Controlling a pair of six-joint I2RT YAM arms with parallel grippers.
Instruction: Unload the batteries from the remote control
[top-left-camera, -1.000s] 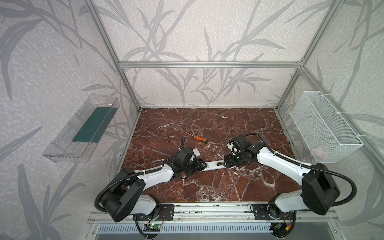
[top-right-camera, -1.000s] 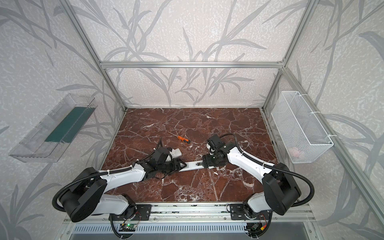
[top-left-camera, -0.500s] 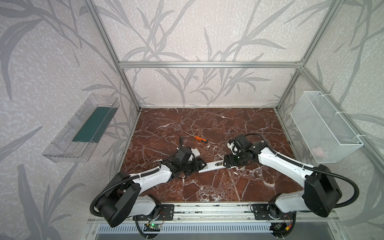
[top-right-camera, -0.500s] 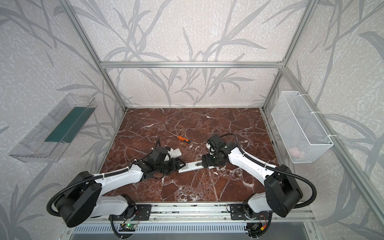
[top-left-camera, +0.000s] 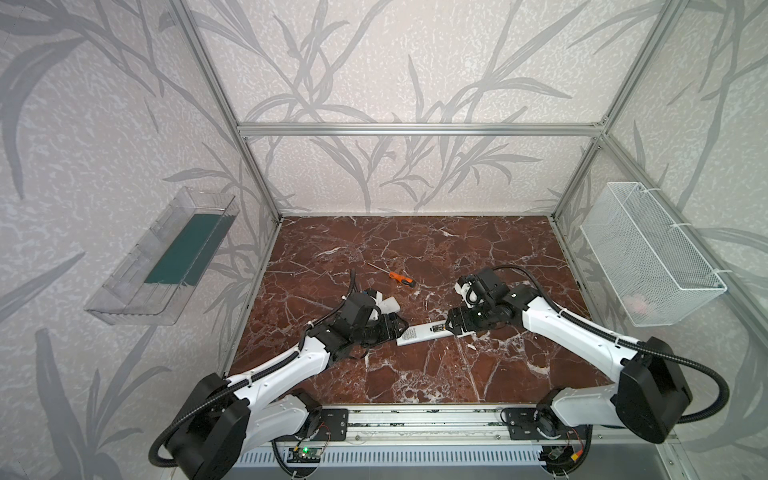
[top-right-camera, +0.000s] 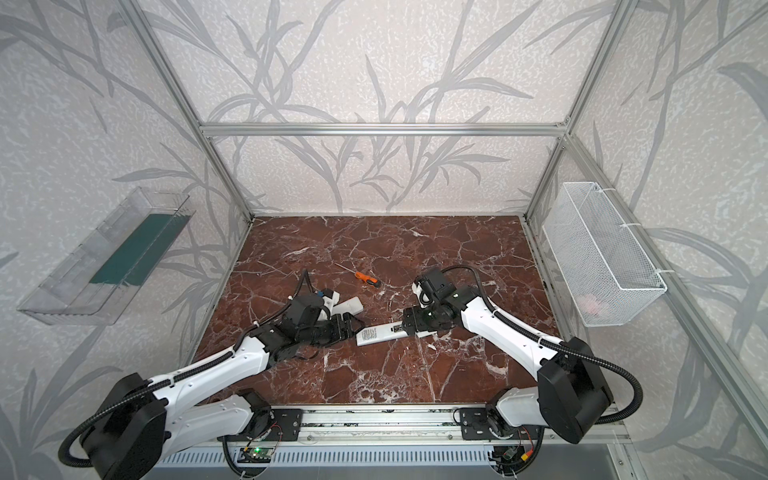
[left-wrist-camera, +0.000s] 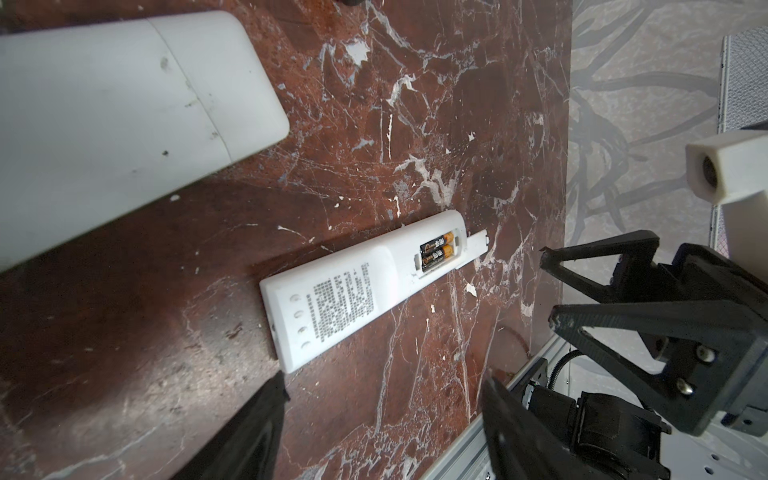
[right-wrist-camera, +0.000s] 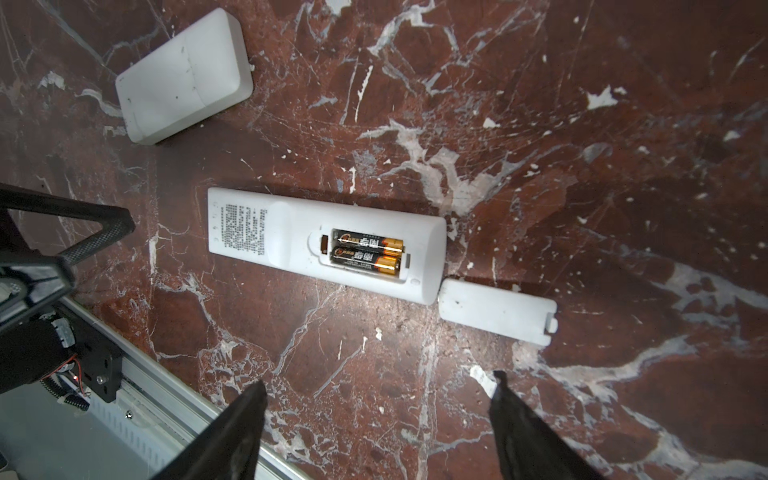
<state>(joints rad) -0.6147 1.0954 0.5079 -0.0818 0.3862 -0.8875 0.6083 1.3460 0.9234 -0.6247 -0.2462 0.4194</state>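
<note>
White remote face-down, batteries seated | left gripper apart | right gripper apart

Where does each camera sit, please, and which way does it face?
Both top views: high at the front, looking down at the table; left arm and right arm show.
Left wrist: on the left arm, facing the remote; open left pincer, right pincer beyond.
Right wrist: on the right arm, above the batteries; open right pincer.
Shared: both wrist views show the remote.
</note>
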